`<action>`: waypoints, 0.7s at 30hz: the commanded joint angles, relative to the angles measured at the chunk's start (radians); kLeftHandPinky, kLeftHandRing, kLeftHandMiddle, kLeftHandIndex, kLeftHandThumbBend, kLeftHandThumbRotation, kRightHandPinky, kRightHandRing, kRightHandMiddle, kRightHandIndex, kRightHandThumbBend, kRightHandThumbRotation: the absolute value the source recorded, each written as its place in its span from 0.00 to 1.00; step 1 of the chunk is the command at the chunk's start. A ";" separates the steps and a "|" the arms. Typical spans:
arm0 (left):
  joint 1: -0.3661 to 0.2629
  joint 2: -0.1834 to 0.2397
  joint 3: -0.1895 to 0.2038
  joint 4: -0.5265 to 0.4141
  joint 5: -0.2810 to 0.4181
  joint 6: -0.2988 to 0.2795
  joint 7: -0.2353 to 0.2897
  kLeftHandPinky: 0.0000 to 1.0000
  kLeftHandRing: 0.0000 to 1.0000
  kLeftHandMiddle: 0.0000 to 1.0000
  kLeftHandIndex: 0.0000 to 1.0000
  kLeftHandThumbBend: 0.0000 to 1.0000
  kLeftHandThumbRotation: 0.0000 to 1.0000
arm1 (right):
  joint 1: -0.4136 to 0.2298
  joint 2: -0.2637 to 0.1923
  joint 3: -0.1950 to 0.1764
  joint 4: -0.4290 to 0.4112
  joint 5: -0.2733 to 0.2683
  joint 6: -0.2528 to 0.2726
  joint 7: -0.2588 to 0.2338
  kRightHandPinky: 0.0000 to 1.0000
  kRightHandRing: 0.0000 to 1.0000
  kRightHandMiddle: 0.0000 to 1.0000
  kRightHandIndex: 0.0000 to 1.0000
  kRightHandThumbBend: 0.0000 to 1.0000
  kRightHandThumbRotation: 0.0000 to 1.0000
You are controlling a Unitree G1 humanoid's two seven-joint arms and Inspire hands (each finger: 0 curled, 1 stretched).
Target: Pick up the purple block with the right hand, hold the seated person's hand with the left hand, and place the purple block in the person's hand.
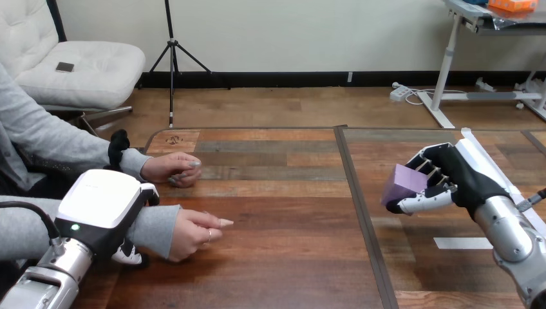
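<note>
I'm looking at a wooden plank surface [283,193], split front to back by a dark seam [360,212]. On its left part rest the person's farther hand [172,168] and the person's nearer hand [192,233]. A short white tape strip [462,243] lies flat right of the seam.

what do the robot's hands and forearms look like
The left hand has a broad, rounded white shell on its back with a small green light, over a black body. The right hand is black with black-and-white jointed fingers. Both forearms are silver cylinders.
</note>
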 commanded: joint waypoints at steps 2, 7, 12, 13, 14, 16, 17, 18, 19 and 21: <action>-0.036 0.031 -0.013 -0.026 0.004 0.019 -0.021 0.66 0.69 0.71 0.69 1.00 0.02 | -0.074 -0.025 -0.027 -0.048 0.020 -0.040 -0.013 0.36 0.39 0.43 0.46 0.84 0.00; -0.038 0.035 -0.018 -0.025 0.002 0.022 -0.040 0.66 0.70 0.72 0.70 1.00 0.03 | -0.075 -0.024 -0.030 -0.049 0.024 -0.036 -0.011 0.36 0.39 0.43 0.46 0.84 0.00; -0.038 0.035 -0.015 -0.027 -0.014 0.021 -0.070 0.68 0.72 0.74 0.72 1.00 0.04 | -0.075 -0.022 -0.035 -0.051 0.033 -0.032 -0.005 0.35 0.39 0.43 0.46 0.84 0.00; -0.038 0.036 -0.015 -0.029 -0.017 0.022 -0.082 0.69 0.72 0.74 0.72 1.00 0.04 | -0.075 -0.023 -0.035 -0.051 0.033 -0.033 -0.005 0.35 0.39 0.43 0.46 0.84 0.00; -0.038 0.037 -0.015 -0.031 -0.019 0.022 -0.090 0.69 0.73 0.75 0.73 1.00 0.04 | -0.074 -0.024 -0.034 -0.051 0.032 -0.035 -0.006 0.35 0.39 0.43 0.46 0.84 0.00; -0.038 0.037 -0.015 -0.033 -0.021 0.024 -0.101 0.70 0.74 0.75 0.73 1.00 0.03 | -0.075 -0.024 -0.033 -0.051 0.032 -0.035 -0.007 0.35 0.38 0.43 0.46 0.84 0.00; -0.039 0.037 -0.015 -0.034 -0.022 0.025 -0.104 0.71 0.74 0.75 0.73 1.00 0.04 | -0.075 -0.025 -0.032 -0.050 0.033 -0.034 -0.007 0.35 0.38 0.43 0.46 0.84 0.00; -0.040 0.037 -0.015 -0.033 -0.022 0.026 -0.107 0.71 0.74 0.76 0.74 1.00 0.04 | -0.076 -0.025 -0.032 -0.050 0.033 -0.033 -0.007 0.35 0.38 0.43 0.46 0.84 0.00; -0.040 0.037 -0.014 -0.034 -0.023 0.026 -0.109 0.72 0.74 0.76 0.74 1.00 0.04 | -0.077 -0.025 -0.032 -0.048 0.034 -0.033 -0.006 0.35 0.38 0.43 0.46 0.84 0.00; -0.040 0.037 -0.013 -0.035 -0.024 0.027 -0.112 0.72 0.74 0.76 0.74 1.00 0.05 | -0.078 -0.025 -0.031 -0.047 0.036 -0.033 -0.006 0.35 0.38 0.43 0.46 0.84 0.00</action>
